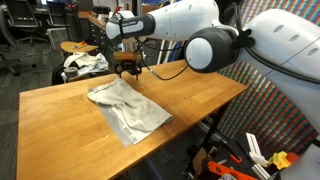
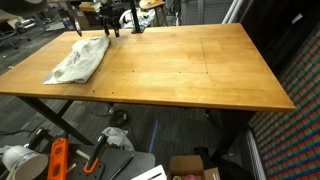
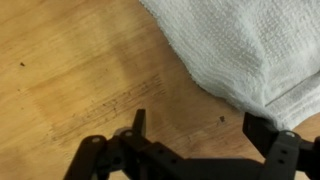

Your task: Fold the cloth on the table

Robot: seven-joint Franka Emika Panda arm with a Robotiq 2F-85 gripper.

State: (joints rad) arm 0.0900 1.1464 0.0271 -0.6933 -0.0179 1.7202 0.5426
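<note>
The cloth (image 1: 128,106) lies crumpled and partly doubled over on the wooden table (image 1: 60,120); in both exterior views it is a wrinkly white-grey sheet (image 2: 79,60). My gripper (image 1: 127,66) hangs just above the cloth's far end. In the wrist view the cloth (image 3: 240,45) fills the upper right, its edge running close to one finger. The gripper (image 3: 200,128) is open, with bare wood between its fingers (image 3: 262,130). Nothing is held.
A small round stool (image 1: 72,47) and a white-and-dark fabric bundle (image 1: 84,64) stand past the table's far edge. Tools and an orange item (image 2: 57,158) lie on a dark grey surface beside the table. Bare wood (image 2: 190,70) covers the rest of the tabletop.
</note>
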